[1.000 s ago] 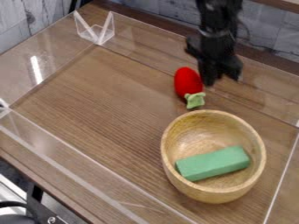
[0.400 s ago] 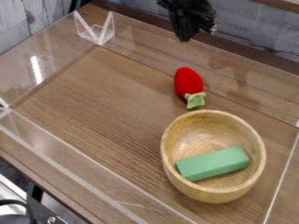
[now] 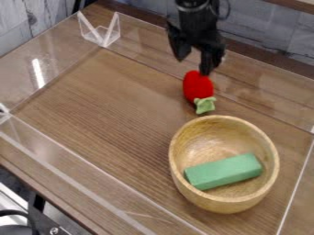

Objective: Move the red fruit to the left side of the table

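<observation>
Gripper (image 3: 196, 59) black, pointing steeply down, fingers spread wide apart, nothing between them, released. It hangs right above the red fruit (image 3: 197, 86), fingertips close to the fruit's upper end; whether they touch is not clear from this view. Red fruit lies on the desk (image 3: 98, 101) toward the far right part, red body pointing to the far edge, pale green leafy cap (image 3: 205, 106) pointing to the near edge. Cap sits just beside the far rim of the wooden bowl (image 3: 223, 163), looks almost touching. Bowl stands near the near right corner of the desk, upright, with a green rectangular block (image 3: 225, 172) lying inside it, slightly tilted. Low clear acrylic walls (image 3: 98, 29) border the desk, one folded corner piece visible at the far left corner. Left half of the desk is bare wood grain. Fruit is well apart from the left edge.
</observation>
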{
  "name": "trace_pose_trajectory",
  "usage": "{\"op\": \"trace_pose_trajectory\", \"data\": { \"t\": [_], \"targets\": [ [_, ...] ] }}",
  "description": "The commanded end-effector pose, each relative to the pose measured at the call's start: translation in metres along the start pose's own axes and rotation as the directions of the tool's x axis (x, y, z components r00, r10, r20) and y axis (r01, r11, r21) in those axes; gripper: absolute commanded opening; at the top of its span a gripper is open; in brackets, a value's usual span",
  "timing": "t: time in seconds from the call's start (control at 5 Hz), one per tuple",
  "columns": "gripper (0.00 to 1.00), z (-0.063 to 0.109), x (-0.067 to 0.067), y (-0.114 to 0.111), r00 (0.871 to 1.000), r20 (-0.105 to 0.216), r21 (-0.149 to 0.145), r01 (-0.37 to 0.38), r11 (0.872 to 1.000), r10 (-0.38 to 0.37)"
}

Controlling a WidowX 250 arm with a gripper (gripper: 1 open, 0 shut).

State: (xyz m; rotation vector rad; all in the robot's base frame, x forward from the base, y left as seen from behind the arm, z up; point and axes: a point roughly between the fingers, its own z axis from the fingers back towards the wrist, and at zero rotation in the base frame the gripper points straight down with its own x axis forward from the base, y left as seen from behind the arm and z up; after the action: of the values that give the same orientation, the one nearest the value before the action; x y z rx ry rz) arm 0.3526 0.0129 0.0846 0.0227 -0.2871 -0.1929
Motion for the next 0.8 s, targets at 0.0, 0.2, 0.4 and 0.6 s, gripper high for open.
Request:
{"op": "trace_pose_trajectory", "data": {
  "t": [0.0,0.2,0.4,0.6],
  "targets": [
    [1.0,-0.002,0.001,0.002,0.999,0.008,0.018,-0.043,0.999,0.042],
    [0.0,-0.008,-0.004,0.006,0.996,-0.008,0.031,-0.092,0.995,0.093],
    [0.0,-0.009,0.001,0.004,0.994,-0.01,0.036,-0.11,0.993,0.111],
    [0.0,0.015,0.009,0.009,0.989,0.029,0.048,-0.149,0.988,0.148]
  ]
}}
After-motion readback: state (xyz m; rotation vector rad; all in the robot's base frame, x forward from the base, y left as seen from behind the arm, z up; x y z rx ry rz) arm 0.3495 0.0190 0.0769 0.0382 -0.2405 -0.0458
